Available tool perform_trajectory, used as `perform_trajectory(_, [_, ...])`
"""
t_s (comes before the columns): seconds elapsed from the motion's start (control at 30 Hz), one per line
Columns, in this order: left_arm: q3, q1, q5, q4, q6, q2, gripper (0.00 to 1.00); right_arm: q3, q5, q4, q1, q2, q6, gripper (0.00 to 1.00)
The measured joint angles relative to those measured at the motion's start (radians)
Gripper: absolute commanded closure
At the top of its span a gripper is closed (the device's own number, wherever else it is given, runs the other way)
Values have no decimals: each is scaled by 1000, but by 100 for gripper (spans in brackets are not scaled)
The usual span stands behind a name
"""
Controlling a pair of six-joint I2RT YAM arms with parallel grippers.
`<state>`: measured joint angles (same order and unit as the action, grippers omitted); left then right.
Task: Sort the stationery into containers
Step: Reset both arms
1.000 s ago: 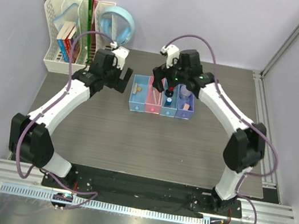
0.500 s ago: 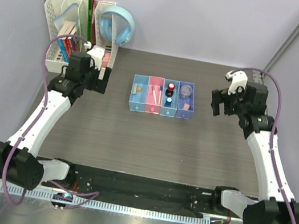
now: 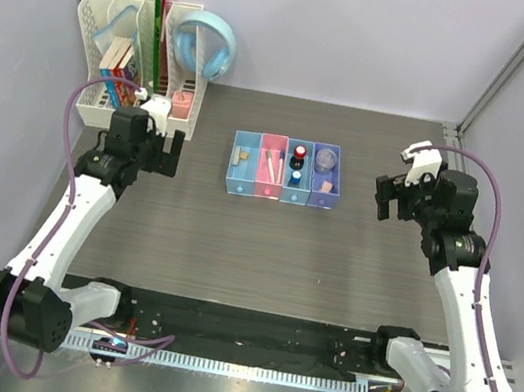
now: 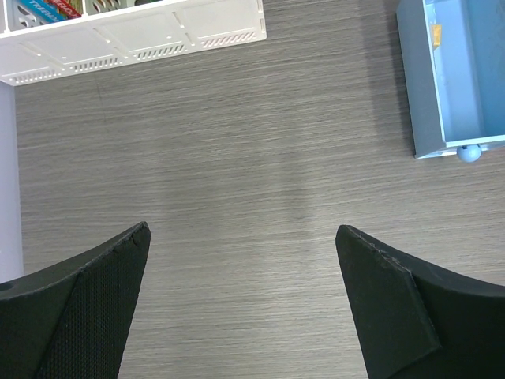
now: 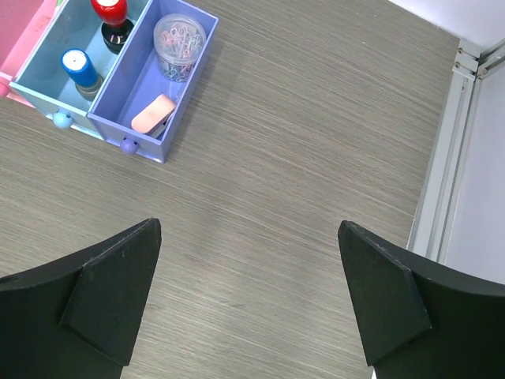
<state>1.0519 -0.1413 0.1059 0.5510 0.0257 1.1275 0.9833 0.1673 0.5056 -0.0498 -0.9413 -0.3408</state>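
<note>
All loose pieces seen (tan eraser [image 4: 435, 33], blue-capped marker [image 5: 79, 63], pinkish eraser [image 5: 153, 114]) are found inside the joined row of blue, pink and purple translucent plastic bins [image 3: 252, 192], flanked by left gripper [image 4: 241, 230] and right gripper [image 5: 248, 227], both spread wide and empty; sorting is judged done, only parking required.

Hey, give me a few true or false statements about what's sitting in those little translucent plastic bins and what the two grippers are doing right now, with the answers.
1. The left gripper and the right gripper are both open and empty. True.
2. The small pinkish eraser lies in the translucent purple plastic bin, near a clear round jar of paper clips. True.
3. The red-capped item stands in the purple bin. False: it is in the inner blue bin next to it, with a blue-capped item.
4. The left gripper hangs over the purple bin. False: it is over bare grey table, left of the end blue bin.
</note>
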Motion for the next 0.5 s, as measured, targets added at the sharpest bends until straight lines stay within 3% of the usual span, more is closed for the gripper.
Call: perform_trajectory(0.5, [-4,11,-11,0,0,-11,0,-2,27,-19,6,-24,14,0])
